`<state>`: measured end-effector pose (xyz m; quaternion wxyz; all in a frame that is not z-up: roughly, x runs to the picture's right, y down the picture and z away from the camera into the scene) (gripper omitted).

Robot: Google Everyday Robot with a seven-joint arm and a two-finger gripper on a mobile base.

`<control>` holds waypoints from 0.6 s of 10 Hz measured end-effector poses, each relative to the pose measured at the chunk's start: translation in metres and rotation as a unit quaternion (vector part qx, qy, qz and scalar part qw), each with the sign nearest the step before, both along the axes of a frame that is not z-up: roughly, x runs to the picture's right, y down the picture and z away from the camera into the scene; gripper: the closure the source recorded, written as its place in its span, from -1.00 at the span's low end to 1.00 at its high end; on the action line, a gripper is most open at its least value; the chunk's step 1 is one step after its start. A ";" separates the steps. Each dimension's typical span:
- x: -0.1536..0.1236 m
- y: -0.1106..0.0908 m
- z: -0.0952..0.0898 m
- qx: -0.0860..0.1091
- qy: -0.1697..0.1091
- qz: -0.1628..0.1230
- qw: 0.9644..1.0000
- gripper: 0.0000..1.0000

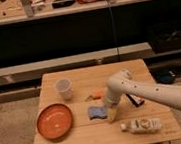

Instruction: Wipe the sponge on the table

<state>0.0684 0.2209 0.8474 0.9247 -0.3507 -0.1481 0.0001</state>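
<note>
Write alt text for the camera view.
A white robot arm reaches over a wooden table, its gripper lowered just beside a blue sponge. An orange plate, a cup and a bottle also sit on the table.

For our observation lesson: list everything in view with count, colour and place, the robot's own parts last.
table: one, pale wood, centre of view
plate: one, orange, table's front left in view
cup: one, whitish, behind the plate
sponge: one, blue, middle of the table
small object: one, orange, just behind the sponge
bottle: one, pale, lying at the table's front right
block: one, dark, partly hidden behind the arm
bench: one, grey, behind the table
arm: one, white, reaching in from the right
tool: one, pale, down at the sponge's right edge
</note>
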 end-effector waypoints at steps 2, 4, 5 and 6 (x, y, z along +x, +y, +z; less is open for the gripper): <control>-0.004 0.001 0.000 -0.002 -0.005 -0.002 1.000 -0.60; -0.009 0.004 0.001 -0.002 -0.004 -0.003 1.000 -0.60; -0.013 0.005 0.002 -0.004 -0.006 -0.004 1.000 -0.60; -0.014 0.006 0.002 -0.006 -0.007 -0.002 1.000 -0.60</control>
